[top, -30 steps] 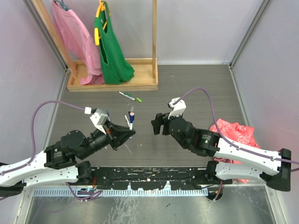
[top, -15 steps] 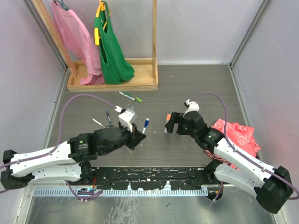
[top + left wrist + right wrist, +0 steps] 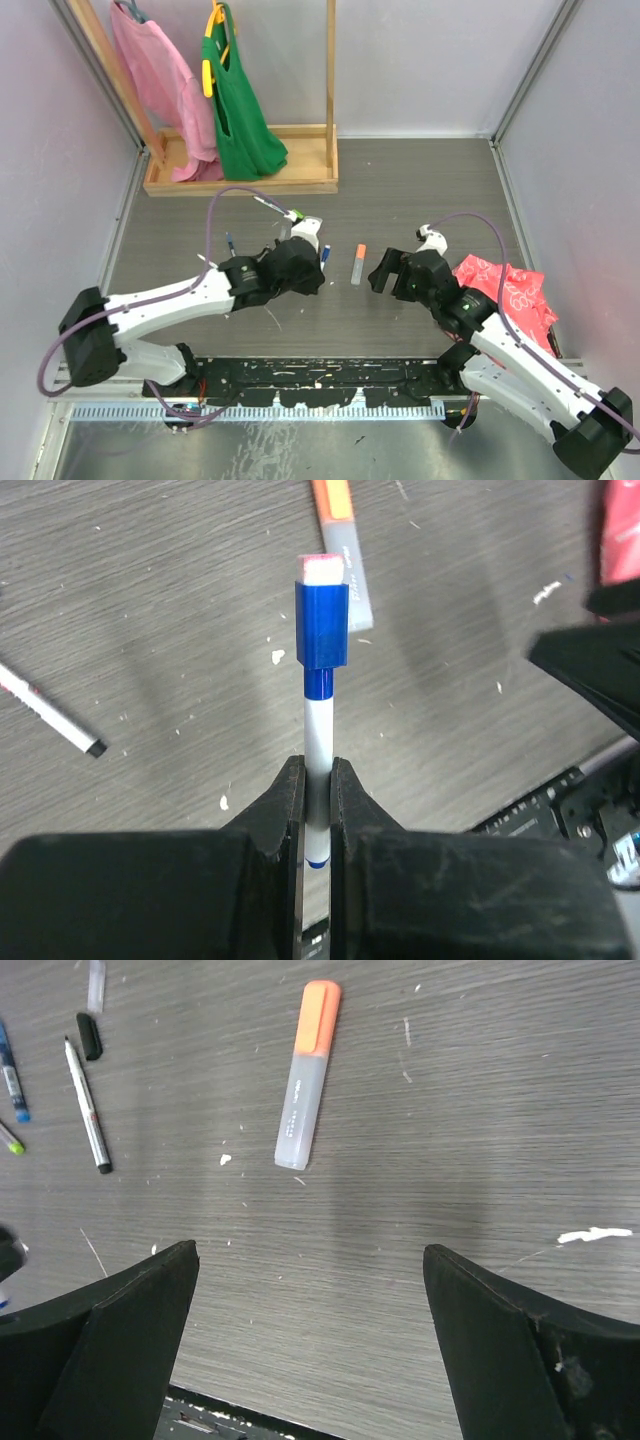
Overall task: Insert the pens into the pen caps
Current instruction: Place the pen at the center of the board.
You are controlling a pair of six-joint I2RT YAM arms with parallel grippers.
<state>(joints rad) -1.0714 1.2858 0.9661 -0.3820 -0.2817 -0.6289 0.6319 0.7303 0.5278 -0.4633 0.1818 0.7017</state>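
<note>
Along the orange pen (image 3: 307, 1075) runs small print, too blurred to read.

A loose pen (image 3: 358, 264) lies on the table (image 3: 420, 190) between the right claw (image 3: 310, 1252) and the left claw's (image 3: 318, 778) held pen (image 3: 320, 715).

A dark grey, wood-grained tabletop (image 3: 430, 190) is spreading out beneath and beyond both claws, and small white scraps (image 3: 595, 1233) are lying scattered on it. Well beyond the left claw (image 3: 316, 264), a wooden garment rack (image 3: 330, 90) is standing against the pale back wall (image 3: 430, 60), its base tray (image 3: 300, 186) sitting on the tabletop. A pink garment (image 3: 150, 70) and a green garment (image 3: 238, 115) on a yellow hanger (image 3: 208, 62) are hanging from it. Pale side walls (image 3: 590, 150) are closing in outward of each claw, with metal strips (image 3: 527, 68) running along the corners. Just outward of the right claw (image 3: 378, 272), a red floral cloth (image 3: 508, 288) is lying crumpled. Soft, even light is falling throughout.
</note>
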